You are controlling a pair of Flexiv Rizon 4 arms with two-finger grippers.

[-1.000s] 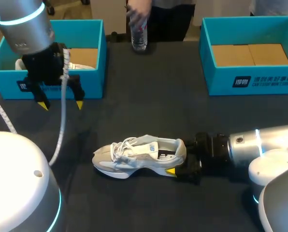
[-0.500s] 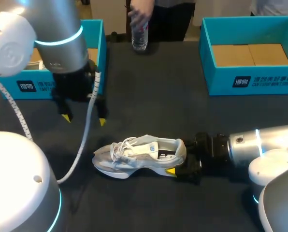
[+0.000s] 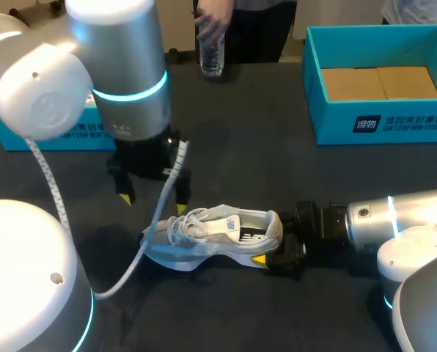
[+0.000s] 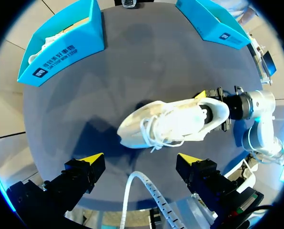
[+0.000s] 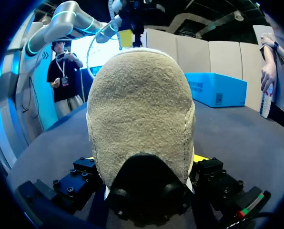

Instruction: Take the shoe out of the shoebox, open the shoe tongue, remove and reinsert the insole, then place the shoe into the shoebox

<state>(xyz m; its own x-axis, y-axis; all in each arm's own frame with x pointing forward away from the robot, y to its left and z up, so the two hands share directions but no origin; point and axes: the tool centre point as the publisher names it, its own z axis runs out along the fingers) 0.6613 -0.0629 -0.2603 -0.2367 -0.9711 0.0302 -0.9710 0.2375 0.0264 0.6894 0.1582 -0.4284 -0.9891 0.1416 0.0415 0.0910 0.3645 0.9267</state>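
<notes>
The shoe (image 3: 211, 236) is lying mid-tabletop (image 3: 277, 169), heel at 3 o'clock with the right jaws clamping it; the left jaws are hanging apart above the laces (image 3: 185, 220). It's probably light and soft-sided, so pinching the tongue (image 3: 220, 217) by its edge looks best.

The left arm (image 3: 123, 81) and right arm (image 3: 398, 220) are silver-grey tubes with glowing cyan rings. A white ribbed cable (image 4: 147, 191) trails beside the black, yellow-tipped left gripper (image 3: 152, 203).

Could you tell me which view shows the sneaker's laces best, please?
Left wrist view: the white sneaker's laces lie fully visible. Head view shows them smaller; right wrist view shows only the beige heel.
</notes>
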